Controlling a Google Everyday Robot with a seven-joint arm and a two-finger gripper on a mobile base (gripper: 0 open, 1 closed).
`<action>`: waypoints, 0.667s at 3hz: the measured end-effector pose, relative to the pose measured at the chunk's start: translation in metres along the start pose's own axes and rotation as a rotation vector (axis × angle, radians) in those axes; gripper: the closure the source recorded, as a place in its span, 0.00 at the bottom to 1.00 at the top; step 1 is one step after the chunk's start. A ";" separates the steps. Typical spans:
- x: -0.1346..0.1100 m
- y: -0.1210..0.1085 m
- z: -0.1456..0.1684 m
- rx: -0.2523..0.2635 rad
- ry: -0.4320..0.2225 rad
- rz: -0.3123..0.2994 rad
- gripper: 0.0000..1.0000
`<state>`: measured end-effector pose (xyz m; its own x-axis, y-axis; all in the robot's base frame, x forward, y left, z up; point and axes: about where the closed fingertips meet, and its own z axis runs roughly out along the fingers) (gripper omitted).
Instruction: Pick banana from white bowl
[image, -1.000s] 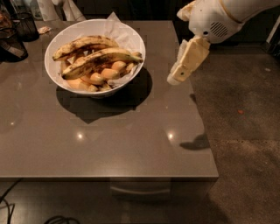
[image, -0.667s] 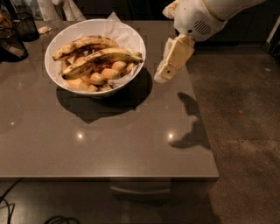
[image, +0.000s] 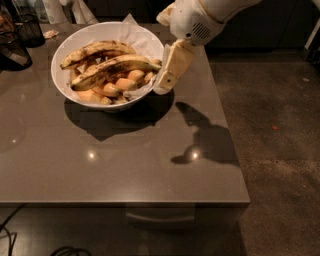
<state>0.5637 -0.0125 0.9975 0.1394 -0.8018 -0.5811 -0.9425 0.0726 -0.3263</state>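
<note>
The banana (image: 116, 70) lies across the near side of the white bowl (image: 70, 40), resting on small orange-yellow bananas (image: 125, 84), with one end at the right rim. My gripper (image: 161, 89) hangs at that rim, just beside that end, above the grey table (image: 125, 165). The gripper is open.

The single camera looks steeply down from above the table's (image: 125, 165) near edge, fairly close, facing its far side. The white bowl (image: 70, 42) sits upper left and floor (image: 280, 125) fills the right. The gripper (image: 162, 87) reaches in from the top, beside the bowl's right rim.
</note>
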 end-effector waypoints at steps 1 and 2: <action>-0.005 -0.008 0.020 -0.041 -0.015 -0.016 0.00; -0.012 -0.015 0.038 -0.073 -0.023 -0.036 0.00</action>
<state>0.5879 0.0184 0.9813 0.1793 -0.7894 -0.5870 -0.9563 0.0002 -0.2924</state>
